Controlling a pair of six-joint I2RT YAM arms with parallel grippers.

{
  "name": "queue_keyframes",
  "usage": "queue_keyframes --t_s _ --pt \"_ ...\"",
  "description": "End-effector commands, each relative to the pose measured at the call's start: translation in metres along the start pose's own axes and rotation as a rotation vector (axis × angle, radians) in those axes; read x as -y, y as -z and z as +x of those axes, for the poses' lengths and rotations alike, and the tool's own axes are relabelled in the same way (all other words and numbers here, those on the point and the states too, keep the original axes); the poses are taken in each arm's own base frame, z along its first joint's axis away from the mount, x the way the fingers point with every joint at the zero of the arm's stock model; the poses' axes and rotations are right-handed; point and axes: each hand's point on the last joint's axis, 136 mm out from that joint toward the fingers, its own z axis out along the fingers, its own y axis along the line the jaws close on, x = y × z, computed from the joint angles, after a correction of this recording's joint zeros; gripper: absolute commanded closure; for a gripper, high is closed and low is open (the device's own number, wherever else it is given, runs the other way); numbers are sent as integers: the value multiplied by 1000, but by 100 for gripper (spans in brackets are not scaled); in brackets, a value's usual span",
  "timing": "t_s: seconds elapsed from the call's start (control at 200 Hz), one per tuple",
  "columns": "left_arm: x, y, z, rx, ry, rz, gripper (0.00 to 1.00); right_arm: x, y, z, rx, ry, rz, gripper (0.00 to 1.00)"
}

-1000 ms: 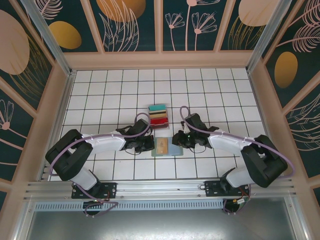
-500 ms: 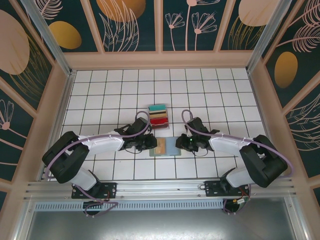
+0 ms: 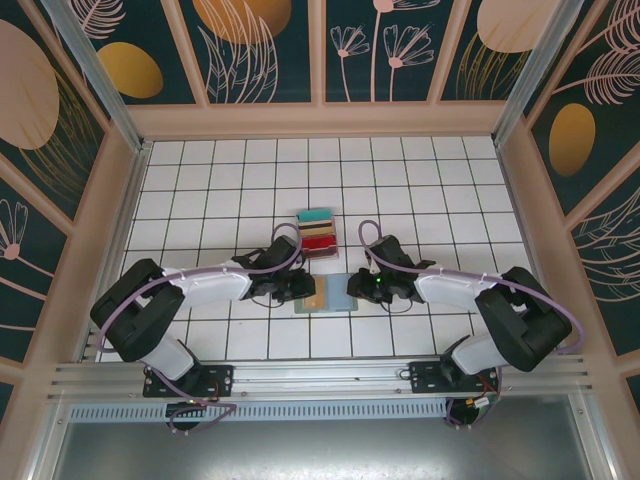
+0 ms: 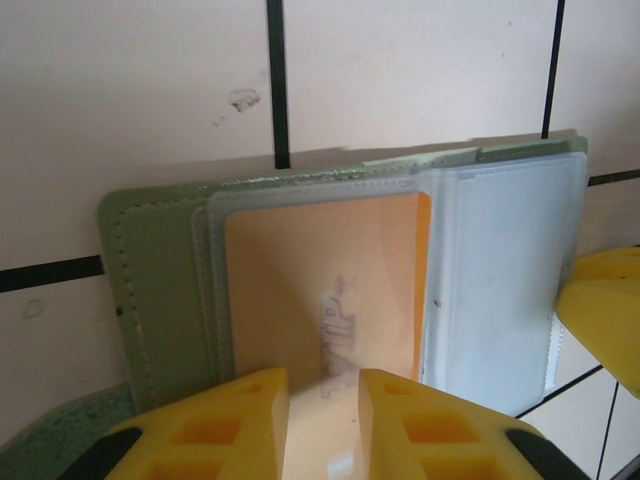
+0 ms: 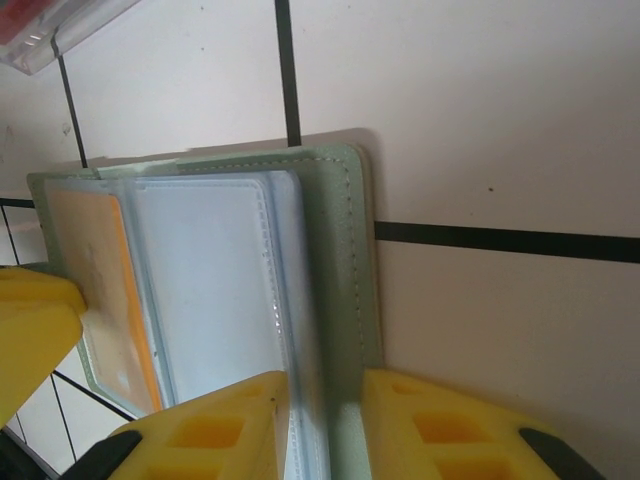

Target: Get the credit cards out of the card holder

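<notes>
The card holder (image 3: 338,293) lies open and flat on the tiles between my two grippers, grey-green outside (image 4: 155,290) with a pale blue clear sleeve inside. An orange credit card (image 4: 320,290) sits in its left half, with only a thin strip bare toward the fold. My left gripper (image 4: 323,400) stands slightly open, its yellow fingers straddling the card's near end. My right gripper (image 5: 325,410) is partly open at the holder's right edge (image 5: 340,230), straddling the green cover and clear sleeve. In the top view the left gripper (image 3: 300,290) and the right gripper (image 3: 355,288) face each other across the holder.
A clear tray (image 3: 319,232) holding a teal, tan and red stack stands just behind the holder; its corner (image 5: 50,30) appears in the right wrist view. Both arms lie low over the front tiles. Wooden walls ring the tiled floor.
The left gripper's jaws have parted from shut to a narrow gap. The right gripper has come down onto the holder's edge, and the holder has shifted slightly left.
</notes>
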Motion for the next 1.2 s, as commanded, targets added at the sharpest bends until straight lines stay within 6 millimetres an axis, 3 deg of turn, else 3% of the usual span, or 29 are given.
queue_keyframes --t_s 0.0,0.45,0.696,1.191 --pt "-7 9 -3 29 10 -47 73 12 -7 12 -41 -29 44 72" --pt "-18 -3 8 -21 19 -73 73 13 -10 14 -51 -29 47 72" --pt "-8 15 -5 53 11 -53 75 15 -11 17 -55 -34 49 72" --pt "-22 -4 12 -34 14 -91 77 15 -12 18 -57 -33 50 72"
